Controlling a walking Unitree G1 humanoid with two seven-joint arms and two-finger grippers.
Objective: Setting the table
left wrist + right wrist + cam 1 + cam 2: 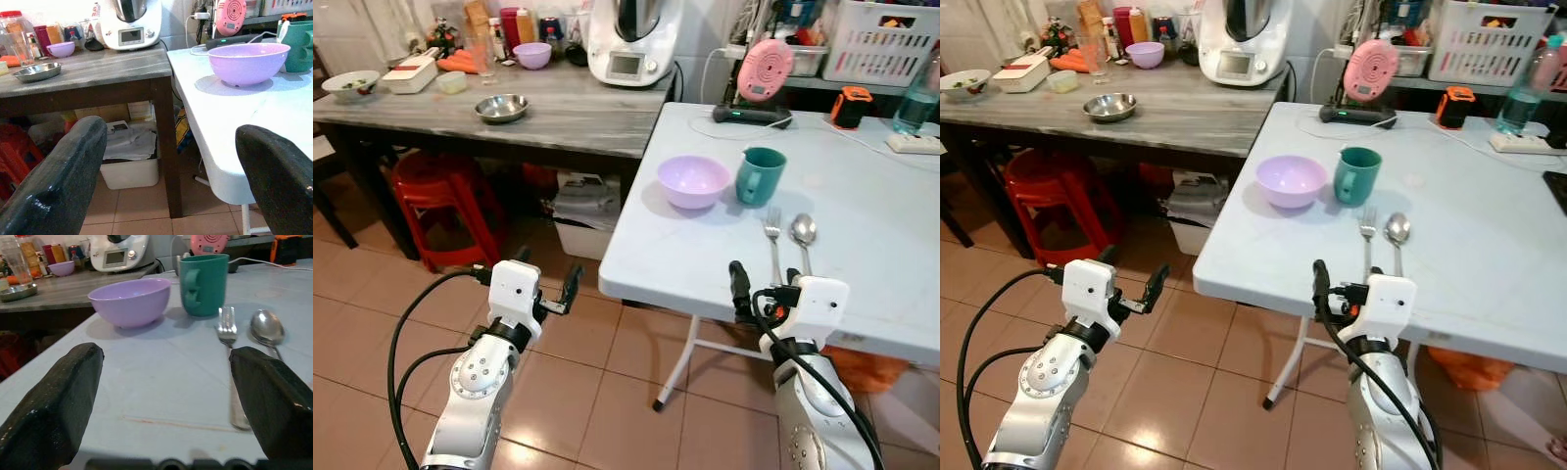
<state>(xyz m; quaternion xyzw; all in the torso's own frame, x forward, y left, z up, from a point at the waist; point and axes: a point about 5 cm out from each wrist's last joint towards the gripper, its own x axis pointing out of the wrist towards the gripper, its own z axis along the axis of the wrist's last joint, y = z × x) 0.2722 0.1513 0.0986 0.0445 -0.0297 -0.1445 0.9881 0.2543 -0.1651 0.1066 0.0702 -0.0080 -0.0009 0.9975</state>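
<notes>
Your right pincer (763, 284) sits at the near edge of the white bench (862, 264), fingers spread, nothing between them. Just beyond it the fork (772, 240) and spoon (803, 235) lie side by side, handles toward you. Farther in, the purple bowl (693, 181) stands beside the teal mug (760, 174). Your left pincer (548, 284) hangs over the tiled floor (372, 294) off the bench's left, spread and empty.
</notes>
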